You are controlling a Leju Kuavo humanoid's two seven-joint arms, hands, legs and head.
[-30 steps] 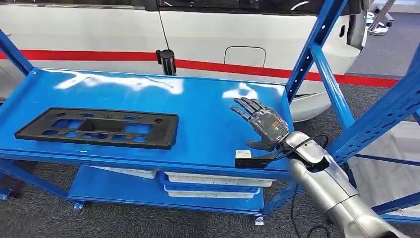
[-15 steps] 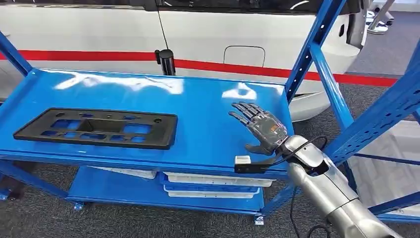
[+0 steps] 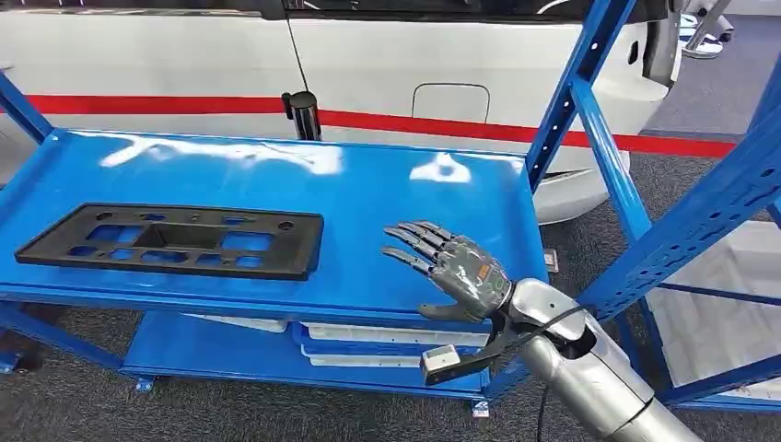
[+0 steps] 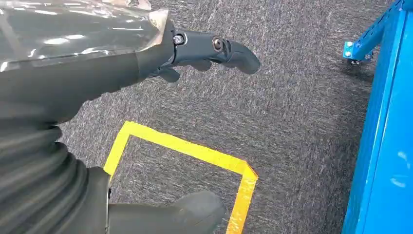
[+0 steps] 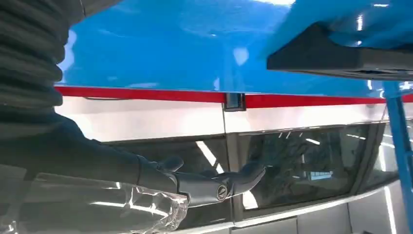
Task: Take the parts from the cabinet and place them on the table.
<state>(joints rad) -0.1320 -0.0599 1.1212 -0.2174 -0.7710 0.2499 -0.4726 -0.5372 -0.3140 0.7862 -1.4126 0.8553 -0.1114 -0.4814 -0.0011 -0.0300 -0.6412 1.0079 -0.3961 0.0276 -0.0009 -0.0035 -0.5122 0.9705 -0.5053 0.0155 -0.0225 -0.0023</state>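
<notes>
A flat black plastic panel (image 3: 175, 240) with several cut-outs lies on the left half of the blue cabinet's top shelf (image 3: 396, 198). Its end also shows in the right wrist view as a dark slab (image 5: 341, 56) on the blue surface. My right hand (image 3: 451, 269) hovers over the shelf's front right part, fingers spread and pointing toward the panel, holding nothing; a wide gap of bare shelf separates them. In the right wrist view its fingers (image 5: 214, 183) are extended. My left hand (image 4: 204, 48) hangs over the grey carpet, fingers apart and empty.
A white car stands behind a red barrier belt right behind the cabinet. Blue uprights (image 3: 589, 92) rise at the shelf's right end. White trays (image 3: 396, 336) lie on the lower shelf. Yellow tape (image 4: 195, 151) marks the floor beside the cabinet's foot.
My right hand has moved left and toward the shelf's front edge, closer to the black panel, and sits slightly higher. The view has shifted slightly. The panel lies where it was.
</notes>
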